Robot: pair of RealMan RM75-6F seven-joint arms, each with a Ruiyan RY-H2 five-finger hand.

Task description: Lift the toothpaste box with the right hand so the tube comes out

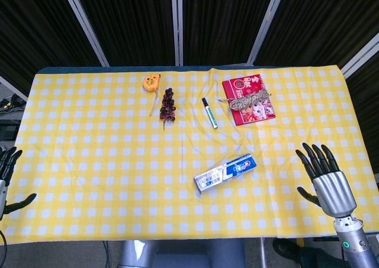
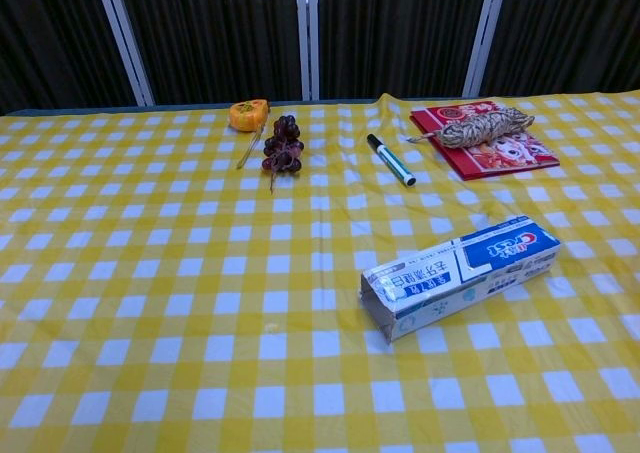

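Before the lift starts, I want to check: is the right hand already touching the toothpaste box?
No, in the head view the right hand hovers open well apart from the toothpaste box.

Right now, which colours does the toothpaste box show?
The toothpaste box is white and blue with a red logo patch, clearest in the chest view.

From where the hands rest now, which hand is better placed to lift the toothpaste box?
The right hand. It hovers open above the table, on the same side as the toothpaste box, with bare cloth between them. The left hand rests at the far left edge, much farther away.
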